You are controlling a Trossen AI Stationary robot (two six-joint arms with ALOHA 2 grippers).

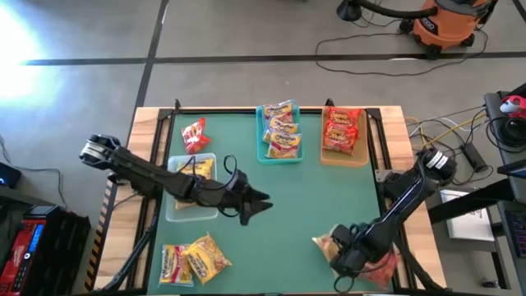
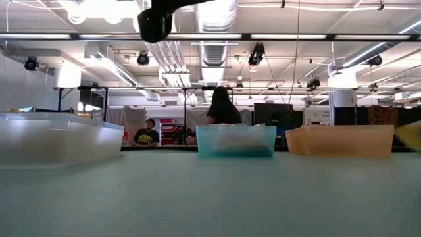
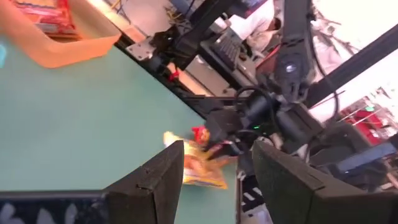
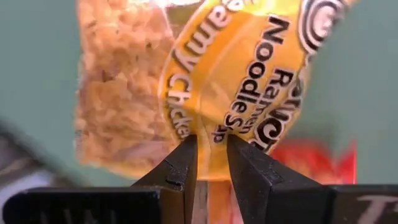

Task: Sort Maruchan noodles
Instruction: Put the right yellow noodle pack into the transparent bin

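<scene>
Right gripper (image 4: 211,155) sits at the lower right of the high view, fingers pinched on the edge of a yellow creamy-chicken packet (image 4: 205,81). In the high view that packet (image 1: 329,243) lies just up-left of the gripper's wrist, with a red packet (image 1: 386,265) beside and partly under the arm. In the right wrist view the held packet's long axis looks to run away from the fingers, slightly tilted.

Left gripper (image 1: 256,201) hovers mid-table, fingers apart and holding nothing, pointing toward the right arm's packet, which shows between its fingers in the left wrist view.

Key relation: the clear tray (image 1: 175,210) already holding yellow packets is at centre left, across the table from the right gripper and right beside the left arm. The teal tray (image 1: 265,154) and the tan tray (image 1: 341,156) sit at upper centre. Likely a cross-table carry or a handoff.
</scene>
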